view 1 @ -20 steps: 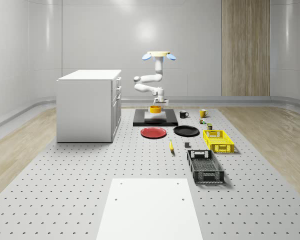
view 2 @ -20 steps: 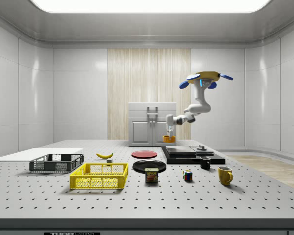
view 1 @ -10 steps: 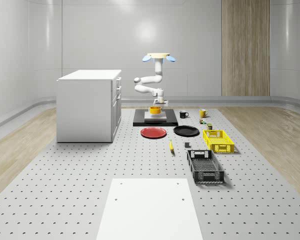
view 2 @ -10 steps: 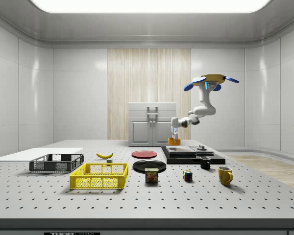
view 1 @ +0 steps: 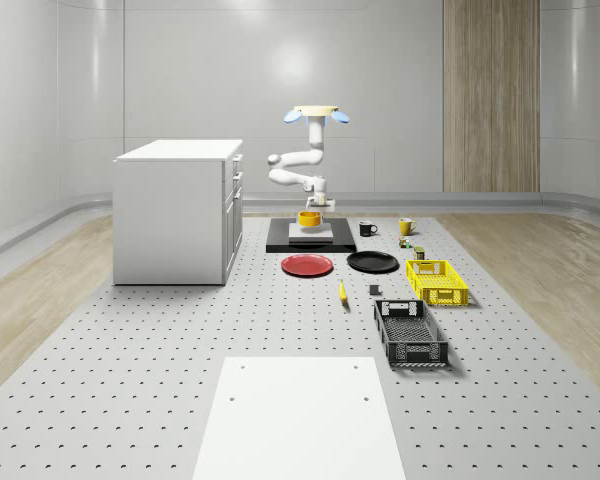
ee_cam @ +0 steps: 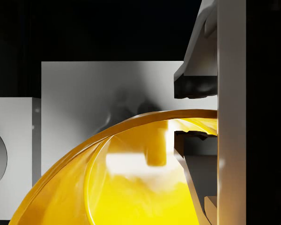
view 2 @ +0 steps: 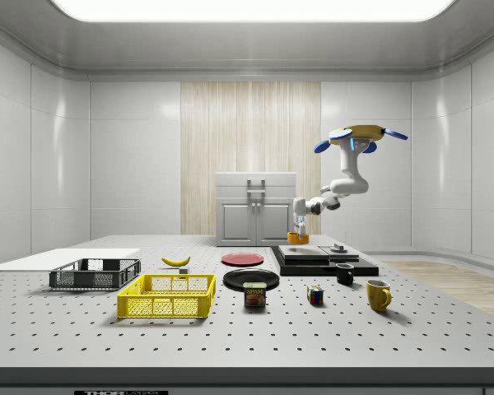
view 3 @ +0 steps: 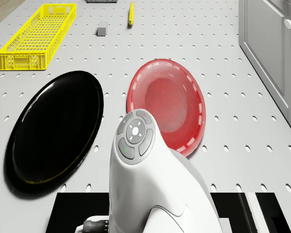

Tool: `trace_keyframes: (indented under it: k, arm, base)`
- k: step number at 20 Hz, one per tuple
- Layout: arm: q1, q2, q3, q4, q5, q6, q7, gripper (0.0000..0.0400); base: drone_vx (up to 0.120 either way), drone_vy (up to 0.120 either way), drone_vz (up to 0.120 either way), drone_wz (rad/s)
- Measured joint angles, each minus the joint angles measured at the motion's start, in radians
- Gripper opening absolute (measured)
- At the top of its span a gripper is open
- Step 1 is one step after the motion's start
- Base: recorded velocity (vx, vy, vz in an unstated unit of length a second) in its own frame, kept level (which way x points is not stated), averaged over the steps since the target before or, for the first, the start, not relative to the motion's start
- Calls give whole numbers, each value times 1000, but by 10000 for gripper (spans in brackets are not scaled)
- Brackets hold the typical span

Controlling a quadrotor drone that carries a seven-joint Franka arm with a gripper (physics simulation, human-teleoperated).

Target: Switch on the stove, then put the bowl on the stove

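Already the bowl sits low over the stove, on or barely above its pale burner plate; from the pictures I cannot tell whether its base touches. The drone hovers above the stove's far edge, its arm bent down so the gripper reaches the bowl from above. In the wrist view the fingers straddle the bowl's yellow rim, one outside and one inside the wall, so the jaws are pinching the bowl's edge.

Whether the stove has been switched on cannot be read here, since no light or knob position is clear. Judging by how things lie, the carrying part looks nearly done: what seems left is to settle the bowl fully on the plate, let go, and lift the gripper clear of the rim.

The bowl stands upright, its mouth facing up toward the drone. Being round, it has no long axis along the stove; its only axis runs vertically through its centre.
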Motion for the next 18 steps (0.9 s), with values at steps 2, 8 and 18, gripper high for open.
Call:
trace_keyframes:
  k: [2,8,18]
  arm:
    - [-3,2,-13,8,-12,7,-1,100]
    - [-13,15,-59,38,-55,32,-4,100]
    - [-8,24,-62,39,-62,25,-9,352]
  base:
    - [0,0,0,0]
    - [0,0,0,0]
    - [0,0,0,0]
